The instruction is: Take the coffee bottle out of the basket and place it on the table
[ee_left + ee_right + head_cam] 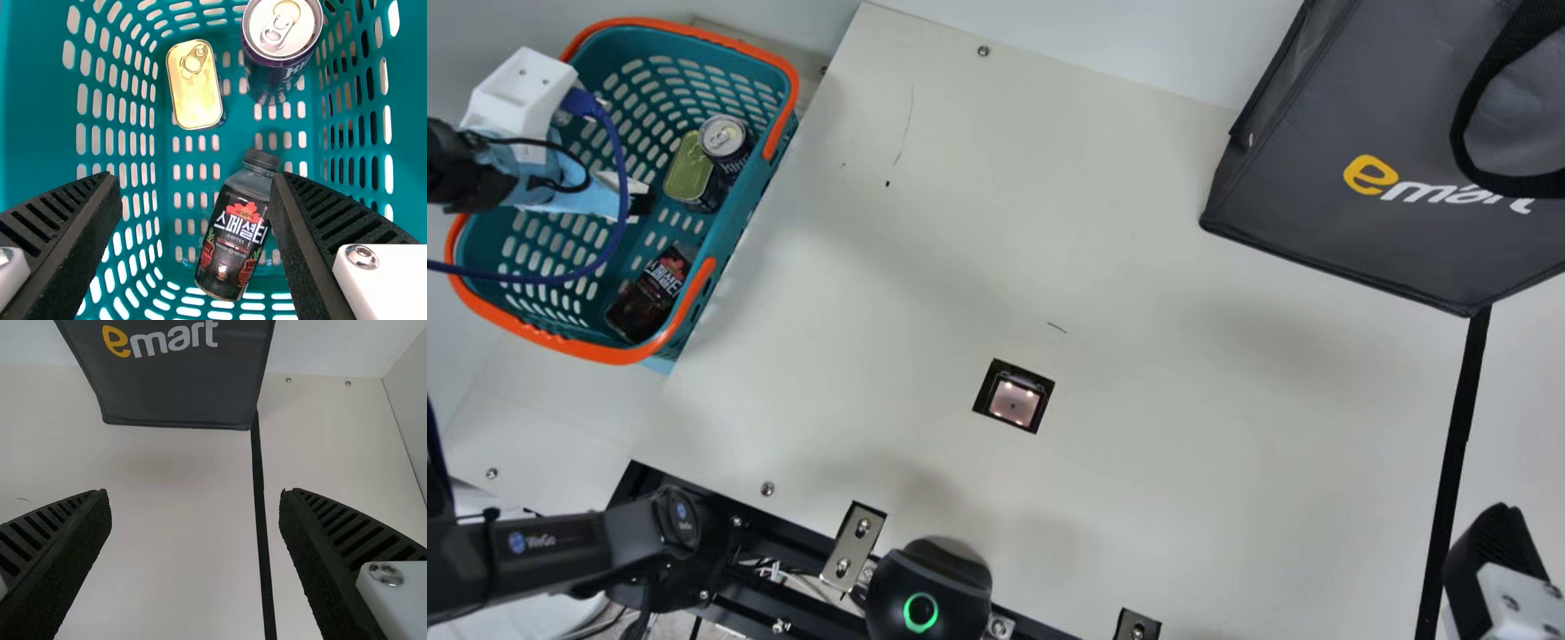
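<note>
Over the inside of the teal basket (734,236) at the left of the main view is my left gripper (639,201). The dark coffee bottle (643,302) lies on the basket floor, near the corner closest to my arm bases. In the left wrist view, my left gripper (193,190) is open; the coffee bottle (233,241) lies tilted below its fingers, its black cap beside one fingertip, apparently not gripped. At the main view's lower right stands my right gripper (1496,556). In the right wrist view, that right gripper (193,500) is open above the table, holding nothing.
A dark can (280,40) and a flat gold-lidded tin (194,83) share the basket. A grey bag (1369,196) stands at the table's far right, near a black strip (1458,444). A small black-framed square (1014,396) is set in the cream table (1138,267).
</note>
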Controlling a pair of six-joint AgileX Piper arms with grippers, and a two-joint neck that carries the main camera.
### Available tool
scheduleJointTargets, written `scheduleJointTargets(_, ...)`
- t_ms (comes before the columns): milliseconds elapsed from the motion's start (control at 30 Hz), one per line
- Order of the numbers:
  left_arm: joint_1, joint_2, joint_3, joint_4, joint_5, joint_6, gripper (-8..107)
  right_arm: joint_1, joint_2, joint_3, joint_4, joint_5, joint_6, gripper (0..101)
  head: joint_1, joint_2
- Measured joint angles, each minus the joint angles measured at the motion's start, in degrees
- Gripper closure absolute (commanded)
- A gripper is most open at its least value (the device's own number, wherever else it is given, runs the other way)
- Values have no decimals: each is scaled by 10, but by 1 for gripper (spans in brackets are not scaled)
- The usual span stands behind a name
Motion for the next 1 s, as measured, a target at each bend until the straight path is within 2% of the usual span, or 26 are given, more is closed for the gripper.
scheduleJointTargets(1000, -13, 72, 28, -13, -42, 68, 9, 0, 0, 0, 0, 0, 0, 10, 0, 0)
